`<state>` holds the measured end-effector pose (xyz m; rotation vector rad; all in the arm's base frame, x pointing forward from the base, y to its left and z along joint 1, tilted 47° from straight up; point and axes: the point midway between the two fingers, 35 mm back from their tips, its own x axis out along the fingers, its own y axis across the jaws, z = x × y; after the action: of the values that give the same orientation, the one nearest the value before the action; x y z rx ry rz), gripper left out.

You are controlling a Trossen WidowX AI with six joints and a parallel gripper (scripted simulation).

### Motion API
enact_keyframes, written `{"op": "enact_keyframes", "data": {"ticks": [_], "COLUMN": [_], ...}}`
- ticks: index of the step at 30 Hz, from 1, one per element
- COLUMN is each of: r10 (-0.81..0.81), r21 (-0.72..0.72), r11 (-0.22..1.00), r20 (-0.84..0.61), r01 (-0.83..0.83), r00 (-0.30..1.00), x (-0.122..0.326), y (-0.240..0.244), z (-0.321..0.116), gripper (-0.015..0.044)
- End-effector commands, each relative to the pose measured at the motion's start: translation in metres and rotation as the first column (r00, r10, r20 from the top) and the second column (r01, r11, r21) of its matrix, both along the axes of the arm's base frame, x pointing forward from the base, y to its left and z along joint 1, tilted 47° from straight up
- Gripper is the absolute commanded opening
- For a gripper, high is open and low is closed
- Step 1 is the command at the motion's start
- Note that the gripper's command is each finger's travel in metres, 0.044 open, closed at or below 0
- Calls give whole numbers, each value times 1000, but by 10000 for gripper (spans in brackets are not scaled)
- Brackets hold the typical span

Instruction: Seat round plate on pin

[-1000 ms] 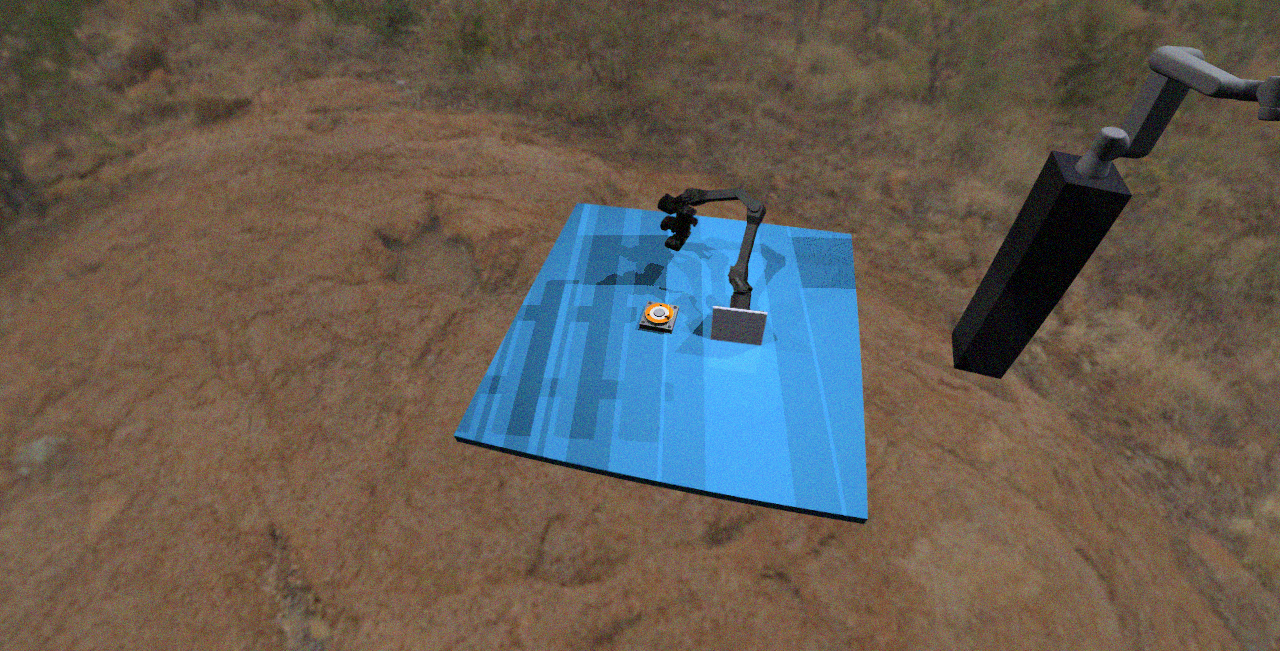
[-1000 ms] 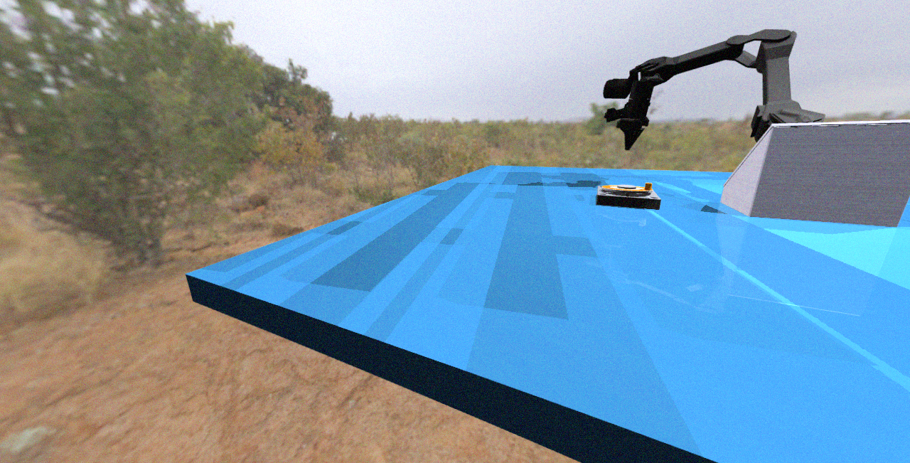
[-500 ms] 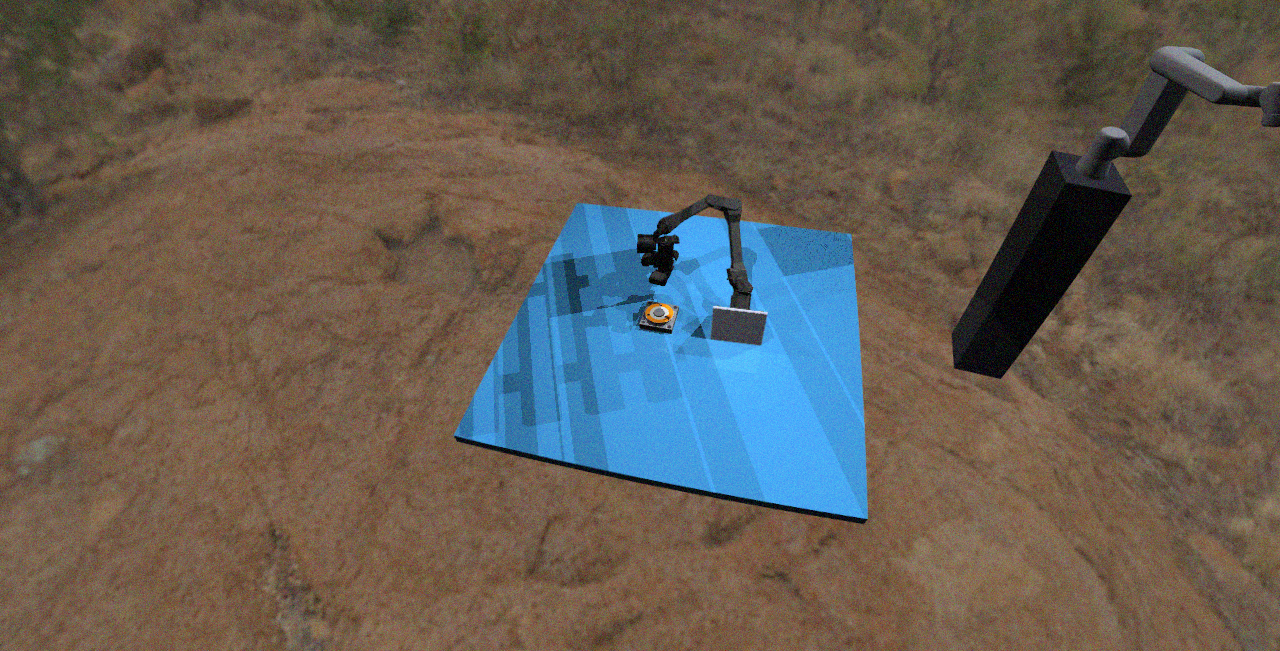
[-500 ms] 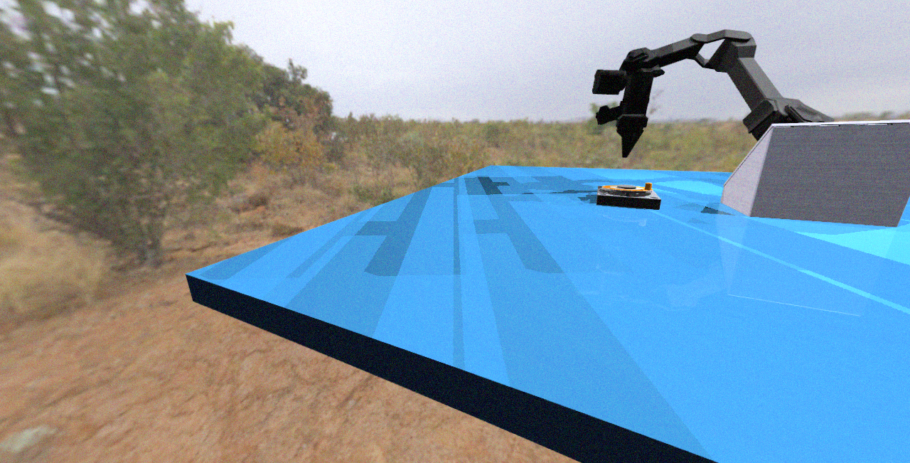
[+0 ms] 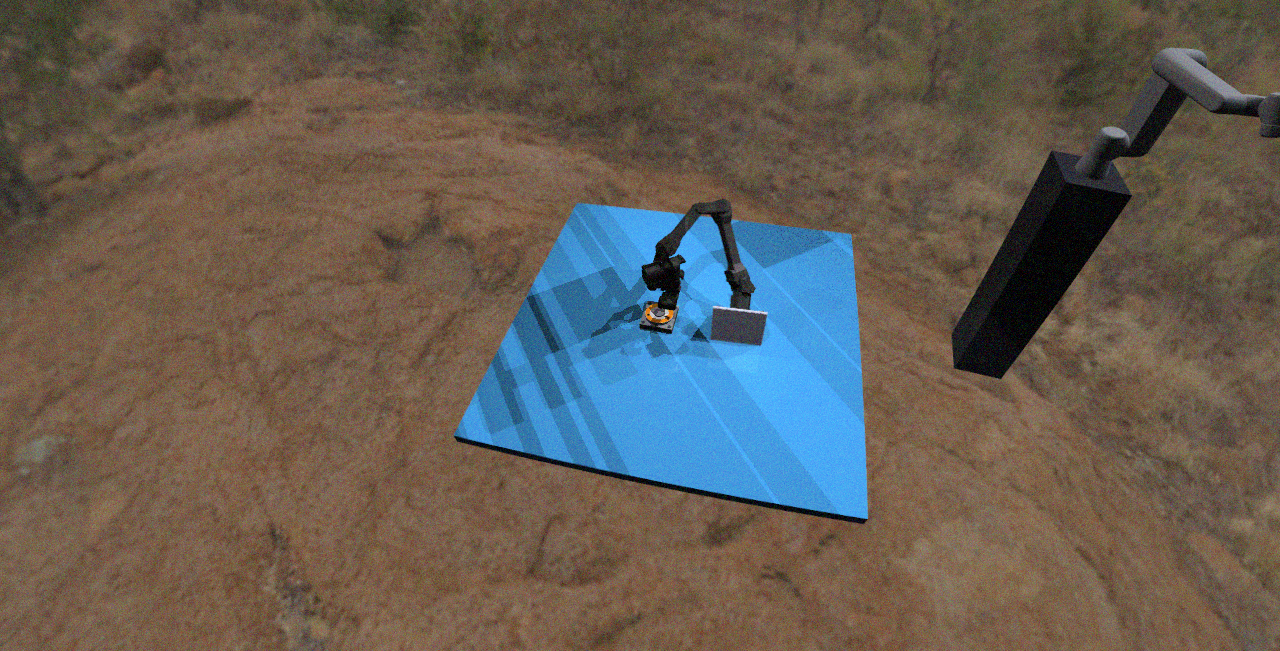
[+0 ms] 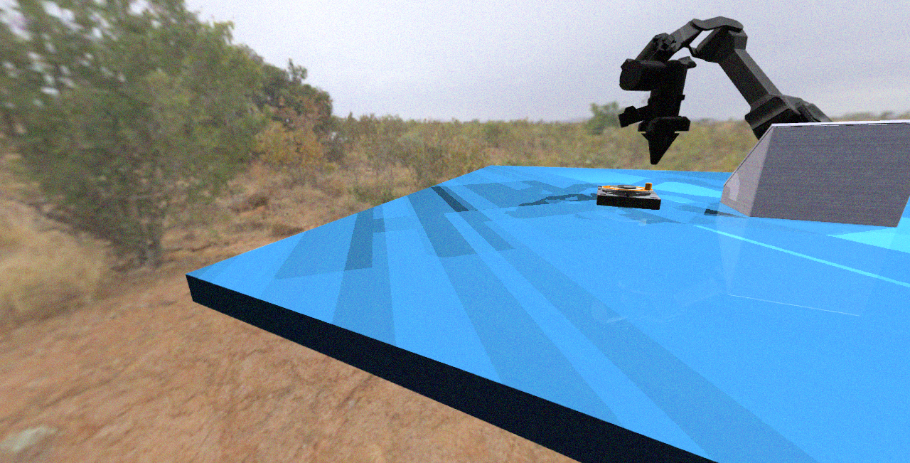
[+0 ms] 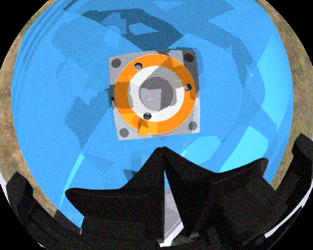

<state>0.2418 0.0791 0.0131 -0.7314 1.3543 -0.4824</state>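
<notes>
The round orange and white plate sits on the square grey base, around the grey post. Its orange tab stands at the lower left of the plate in the wrist view, with a hole just inside it. Two more holes show in the ring, at upper left and right. The small pin cannot be made out, and the plate's tilt is too slight to tell. My gripper is shut and empty, above the base and not touching the plate.
The blue table top carries the base. A light grey slanted panel stands to the right of the base, in front of the arm's foot. A black pillar with a grey arm stands off the table at the right.
</notes>
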Motion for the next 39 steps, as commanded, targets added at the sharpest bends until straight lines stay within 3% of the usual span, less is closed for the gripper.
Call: {"op": "enact_keyframes", "data": {"ticks": [1, 9, 39], "r10": [-4, -4, -4], "r21": [-7, -9, -8], "r11": [1000, 1000, 1000], "r20": [-8, -7, -6], "r01": [4, 4, 4], "r00": [1000, 1000, 1000], "x": [-2, 3, 13], "y": [-8, -34, -13], "z": [-11, -36, -55], "gripper": [0, 0, 0]}}
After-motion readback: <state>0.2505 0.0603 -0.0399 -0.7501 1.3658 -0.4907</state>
